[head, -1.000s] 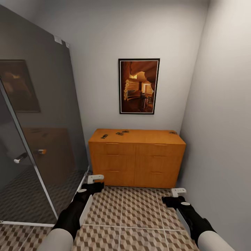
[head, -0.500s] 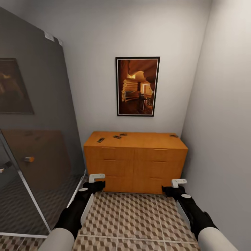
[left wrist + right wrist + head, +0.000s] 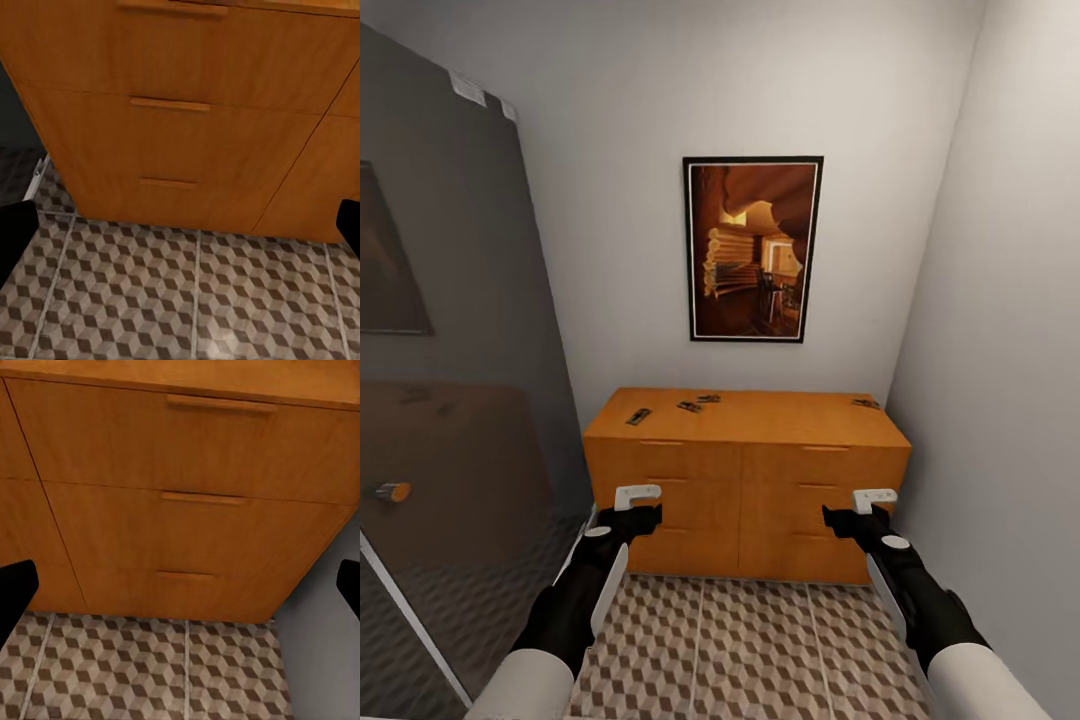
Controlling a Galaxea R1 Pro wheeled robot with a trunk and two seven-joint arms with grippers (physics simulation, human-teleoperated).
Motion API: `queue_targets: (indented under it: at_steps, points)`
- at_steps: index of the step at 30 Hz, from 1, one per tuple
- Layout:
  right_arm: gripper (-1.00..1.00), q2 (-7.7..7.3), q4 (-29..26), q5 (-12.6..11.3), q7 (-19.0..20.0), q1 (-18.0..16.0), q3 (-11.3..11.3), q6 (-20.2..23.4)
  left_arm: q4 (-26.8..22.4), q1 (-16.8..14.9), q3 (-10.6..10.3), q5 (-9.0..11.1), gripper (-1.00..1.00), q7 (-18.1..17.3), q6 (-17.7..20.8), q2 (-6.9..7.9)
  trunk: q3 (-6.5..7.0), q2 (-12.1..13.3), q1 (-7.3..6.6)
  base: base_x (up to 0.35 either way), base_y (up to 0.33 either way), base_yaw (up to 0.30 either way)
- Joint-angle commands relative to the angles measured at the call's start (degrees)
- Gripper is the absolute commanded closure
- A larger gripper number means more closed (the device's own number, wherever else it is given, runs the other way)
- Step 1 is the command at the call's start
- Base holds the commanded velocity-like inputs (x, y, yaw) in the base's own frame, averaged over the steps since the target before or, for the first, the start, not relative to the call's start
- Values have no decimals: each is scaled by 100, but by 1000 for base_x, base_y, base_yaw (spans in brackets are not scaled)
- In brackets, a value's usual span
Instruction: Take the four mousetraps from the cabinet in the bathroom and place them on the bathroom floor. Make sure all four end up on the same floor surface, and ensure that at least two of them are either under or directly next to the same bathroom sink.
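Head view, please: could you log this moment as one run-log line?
phase: facing cabinet | mousetraps: four on top, three left, one far right | left gripper: open, empty | right gripper: open, empty | bathroom floor: no traps

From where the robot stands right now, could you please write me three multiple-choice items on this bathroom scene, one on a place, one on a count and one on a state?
1. Where do the mousetraps lie?
A. On the tiled floor
B. On the cabinet's top
C. Inside an open drawer

2. How many mousetraps show on the cabinet?
A. Two
B. Six
C. Four

3. What state are the cabinet's drawers in?
A. All shut
B. One pulled out
C. All removed

Answers:
1. B: the mousetraps rest on the flat top of the cabinet, none on the bathroom floor.
2. C: three lie toward its left end and one at the far right corner.
3. A: every drawer front sits flush in the head view, and both wrist views show flush fronts too. The left gripper and right gripper are open, empty and short of the cabinet.
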Motion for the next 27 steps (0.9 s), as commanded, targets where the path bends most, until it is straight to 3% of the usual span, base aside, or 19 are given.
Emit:
queue_targets:
  at_steps: [1,8,15,22,27]
  points:
    - [-100,0,-20,24,1,-1,-1,58,-16,-16,8,-41,-100,5,97,-8,-2,-4,6,324,-9,0]
    - [-100,0,-50,283,17,-3,18,188,-46,-137,2,-131,-100,14,616,-43,-2,-4,6,325,-3,0]
    - [-100,0,-54,797,39,-3,16,240,-58,-174,-26,-150,-100,20,774,-148,-2,-4,6,326,-1,0]
    - [-100,0,-64,915,38,-3,3,348,-108,-187,-53,-172,-100,21,805,-188,-2,-4,6,326,0,0]
    - [-100,-7,-245,925,56,-3,-36,392,-151,-190,-367,-467,-100,25,818,-188,-2,-4,6,299,0,0]
